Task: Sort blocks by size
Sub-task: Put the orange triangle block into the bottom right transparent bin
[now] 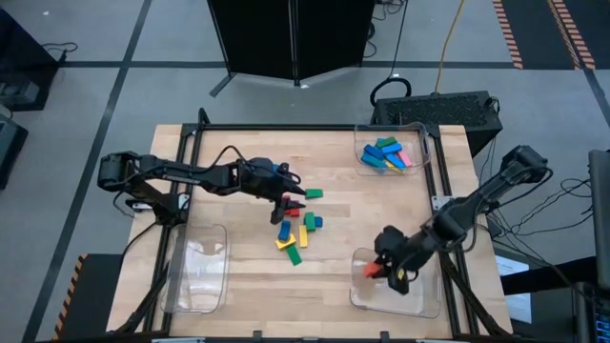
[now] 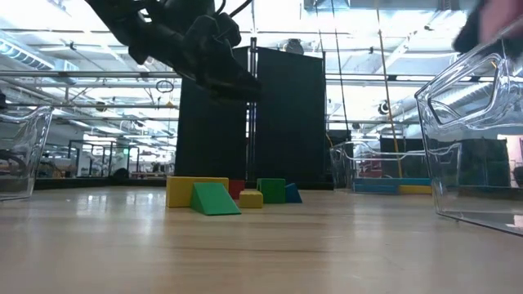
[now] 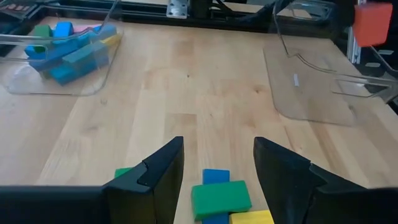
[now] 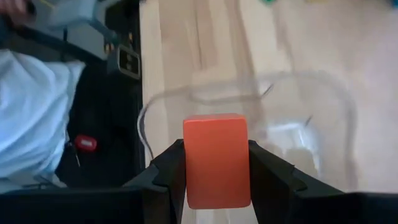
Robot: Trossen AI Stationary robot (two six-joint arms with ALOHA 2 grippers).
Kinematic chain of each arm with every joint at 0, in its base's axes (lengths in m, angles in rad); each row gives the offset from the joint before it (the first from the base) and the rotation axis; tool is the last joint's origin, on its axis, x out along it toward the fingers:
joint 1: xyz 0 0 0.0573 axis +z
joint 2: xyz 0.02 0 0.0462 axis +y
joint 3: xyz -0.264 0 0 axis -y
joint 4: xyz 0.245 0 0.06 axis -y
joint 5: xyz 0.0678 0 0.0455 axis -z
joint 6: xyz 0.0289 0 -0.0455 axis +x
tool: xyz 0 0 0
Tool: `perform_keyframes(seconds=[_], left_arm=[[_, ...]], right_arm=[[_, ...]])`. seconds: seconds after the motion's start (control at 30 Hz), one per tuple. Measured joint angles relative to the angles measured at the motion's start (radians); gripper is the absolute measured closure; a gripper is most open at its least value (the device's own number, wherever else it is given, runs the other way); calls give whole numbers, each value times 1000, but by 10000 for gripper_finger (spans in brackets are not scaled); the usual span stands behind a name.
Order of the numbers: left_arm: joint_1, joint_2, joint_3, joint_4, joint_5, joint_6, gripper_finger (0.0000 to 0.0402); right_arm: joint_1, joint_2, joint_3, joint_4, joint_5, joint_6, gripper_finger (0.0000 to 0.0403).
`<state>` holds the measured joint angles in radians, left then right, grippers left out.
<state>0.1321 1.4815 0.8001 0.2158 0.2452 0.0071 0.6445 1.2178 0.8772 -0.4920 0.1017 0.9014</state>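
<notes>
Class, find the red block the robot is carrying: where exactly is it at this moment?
The red block is clamped in the right gripper, above the clear tray at the table's near right corner in the high view.

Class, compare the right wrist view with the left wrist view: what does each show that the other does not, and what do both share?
Only the right wrist view shows the right pincer shut on the red block above a clear tray. Only the left wrist view shows the left pincer open over a green block, and a filled tray. Both show the wooden table.
</notes>
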Motion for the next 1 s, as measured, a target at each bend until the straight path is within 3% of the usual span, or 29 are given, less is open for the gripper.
perform_keyframes(seconds=[0.3,0.57,1.0], left_arm=[[-10,0,0,-21,-25,0,208],[-10,1,-1,-17,-44,0,208],[-11,1,-1,-24,-45,0,208]], right_arm=[[90,184,0,12,-33,165,277],[104,306,0,-4,-68,227,273],[103,357,2,-35,-91,265,172]])
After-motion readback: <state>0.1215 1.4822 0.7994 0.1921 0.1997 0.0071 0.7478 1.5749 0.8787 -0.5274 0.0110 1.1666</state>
